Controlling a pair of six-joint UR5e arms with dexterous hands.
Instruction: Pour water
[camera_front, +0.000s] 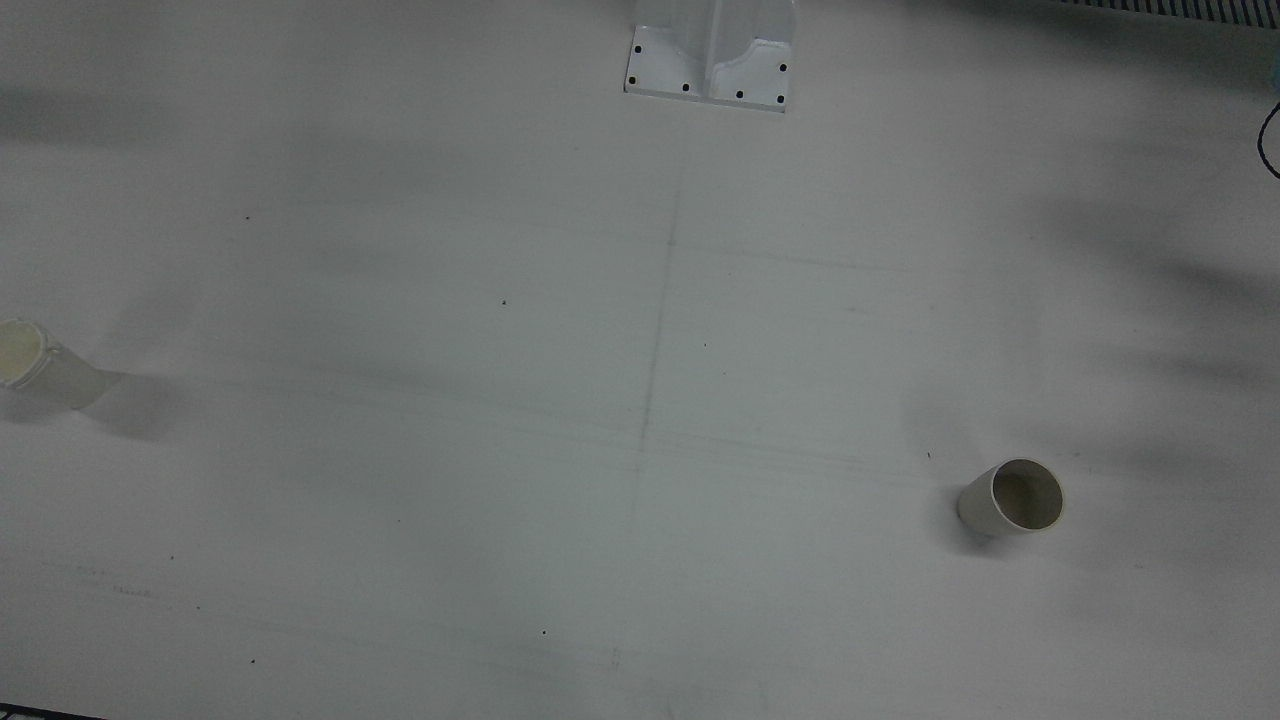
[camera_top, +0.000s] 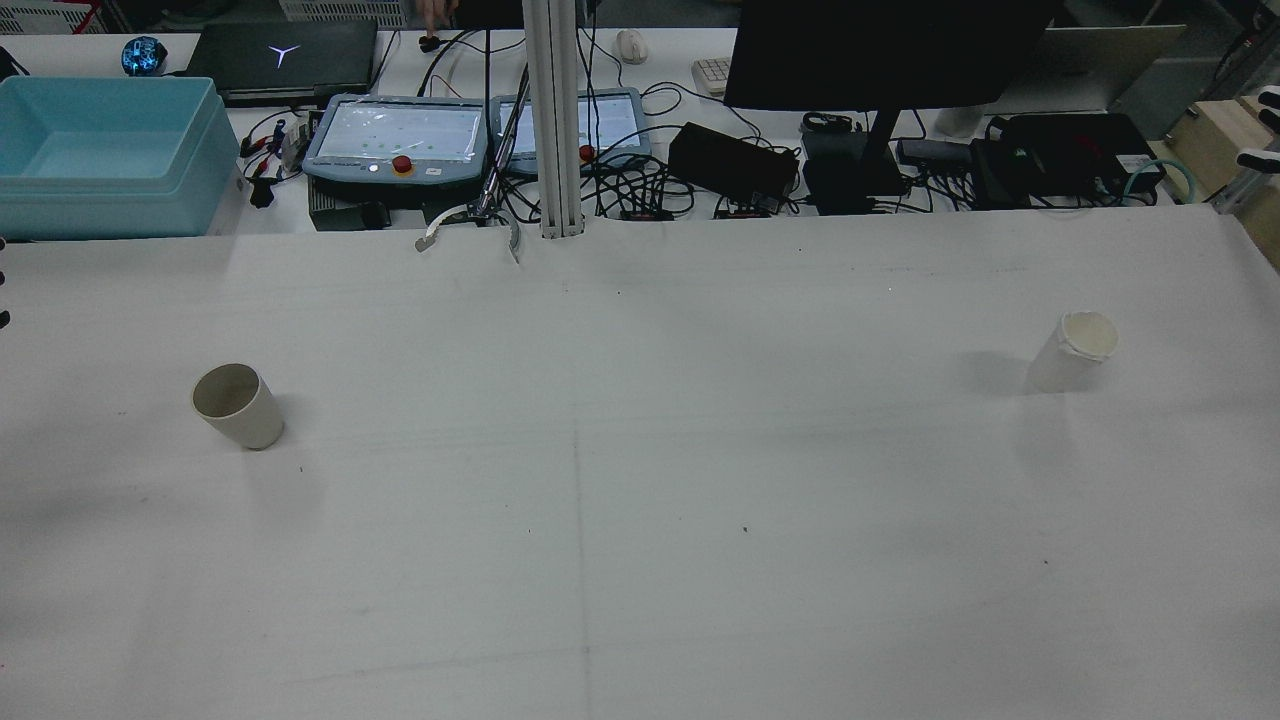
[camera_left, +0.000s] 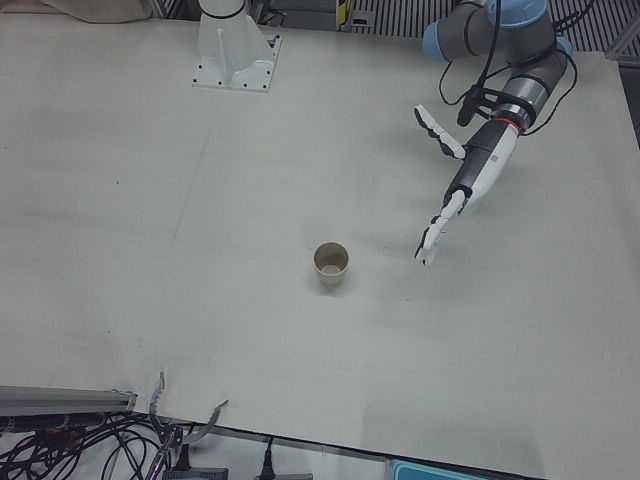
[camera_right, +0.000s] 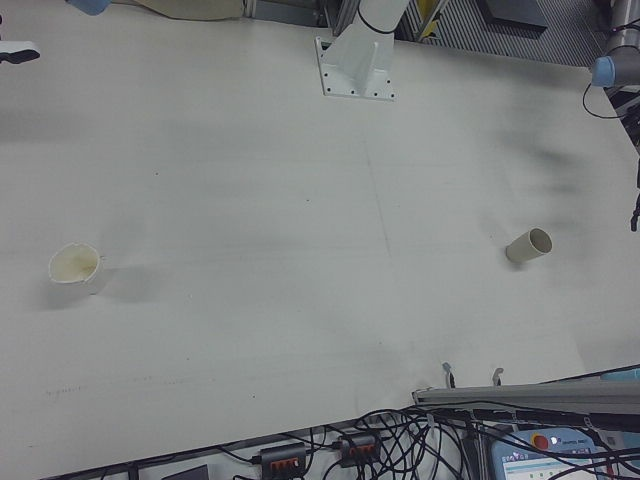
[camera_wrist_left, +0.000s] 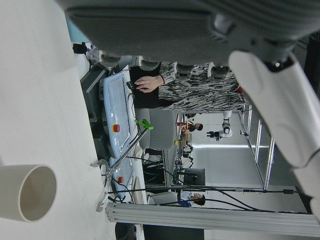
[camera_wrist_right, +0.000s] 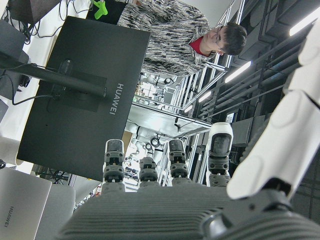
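An empty beige cup (camera_top: 238, 405) stands on the robot's left half of the white table (camera_top: 640, 520); it also shows as the beige cup (camera_left: 331, 265), (camera_front: 1012, 497), (camera_wrist_left: 27, 192). A whitish cup (camera_top: 1075, 350) with a crumpled rim stands on the right half, seen too as the whitish cup (camera_front: 40, 360), (camera_right: 75, 267). My left hand (camera_left: 462, 185) hovers open, fingers stretched out, to the right of the beige cup in the left-front view and apart from it. My right hand (camera_wrist_right: 165, 200) is open with fingers spread, far from the whitish cup; only a fingertip (camera_right: 20, 52) shows at the right-front view's top left.
An arm pedestal (camera_front: 712, 55) is bolted at the robot's edge of the table. Beyond the opposite edge stand a camera post (camera_top: 555, 120), two teach pendants (camera_top: 395, 135), a blue bin (camera_top: 105, 150), a monitor (camera_top: 880, 50) and cables. A person (camera_wrist_left: 200, 90) sits there.
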